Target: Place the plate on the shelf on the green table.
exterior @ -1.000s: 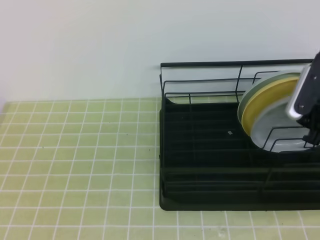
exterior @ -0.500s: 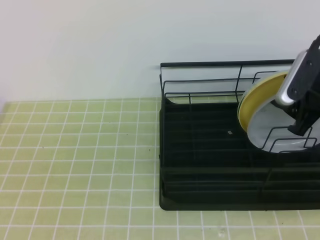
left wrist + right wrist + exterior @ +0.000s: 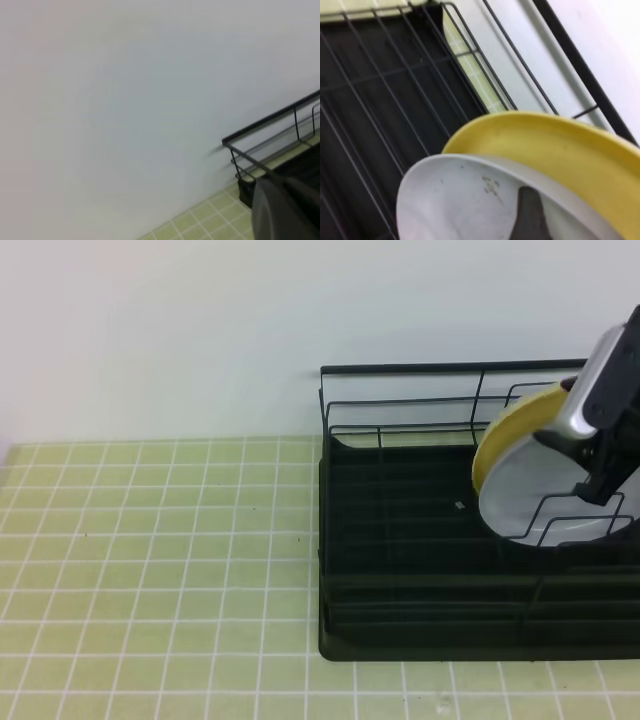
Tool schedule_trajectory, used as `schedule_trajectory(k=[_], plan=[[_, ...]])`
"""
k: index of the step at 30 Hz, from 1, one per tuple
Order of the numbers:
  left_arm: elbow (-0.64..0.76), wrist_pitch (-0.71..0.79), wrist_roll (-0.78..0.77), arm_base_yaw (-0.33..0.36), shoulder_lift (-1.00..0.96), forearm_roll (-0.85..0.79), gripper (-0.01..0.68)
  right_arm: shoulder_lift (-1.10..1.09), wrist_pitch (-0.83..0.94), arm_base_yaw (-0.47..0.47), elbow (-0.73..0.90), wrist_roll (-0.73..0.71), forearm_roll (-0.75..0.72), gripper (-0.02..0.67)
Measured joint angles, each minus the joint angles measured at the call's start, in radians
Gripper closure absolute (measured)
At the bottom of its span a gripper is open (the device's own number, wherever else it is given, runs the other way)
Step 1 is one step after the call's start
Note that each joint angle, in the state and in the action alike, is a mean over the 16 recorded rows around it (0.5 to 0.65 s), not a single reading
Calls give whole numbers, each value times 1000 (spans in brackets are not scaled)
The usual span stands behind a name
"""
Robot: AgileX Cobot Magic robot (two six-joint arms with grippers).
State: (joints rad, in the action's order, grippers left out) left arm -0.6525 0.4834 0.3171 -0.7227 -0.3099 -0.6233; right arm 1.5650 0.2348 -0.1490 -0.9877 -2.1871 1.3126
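The pale grey-blue plate [image 3: 525,495] stands on edge in the right part of the black wire shelf [image 3: 400,570], leaning against a yellow plate [image 3: 508,426] behind it. My right gripper [image 3: 603,483] is shut on the grey plate's right edge. In the right wrist view one dark finger [image 3: 530,212] lies on the plate's inner face [image 3: 460,200], with the yellow plate [image 3: 560,145] just behind and the shelf's wires [image 3: 380,90] below. The shelf stands on the green table [image 3: 150,570]. Only a dark blurred part of my left gripper [image 3: 285,210] shows, in the left wrist view.
A plain pale wall [image 3: 200,330] rises behind the table and the shelf. The shelf's top rail [image 3: 270,125] and a strip of green tiles [image 3: 200,220] show in the left wrist view. The shelf runs past the right edge of the exterior view.
My right gripper has moved left and slightly up with the grey plate. The plate now stands a little further left, covering more of the yellow plate.
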Motion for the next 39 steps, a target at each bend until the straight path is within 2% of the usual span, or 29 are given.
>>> schedule_trajectory(k=[18,23,27,32,39], plan=[[0,18,-6,0,121,45,673,-70,55,0,-1,60,-3,192],[0,52,-9,0,125,41,673,-114,46,0,-1,71,9,215],[0,88,-8,0,125,32,673,-182,17,0,-1,81,67,282],[2,130,0,0,125,25,673,-318,-17,0,18,106,201,414],[40,128,17,0,125,22,673,-583,-55,0,142,160,380,587]])
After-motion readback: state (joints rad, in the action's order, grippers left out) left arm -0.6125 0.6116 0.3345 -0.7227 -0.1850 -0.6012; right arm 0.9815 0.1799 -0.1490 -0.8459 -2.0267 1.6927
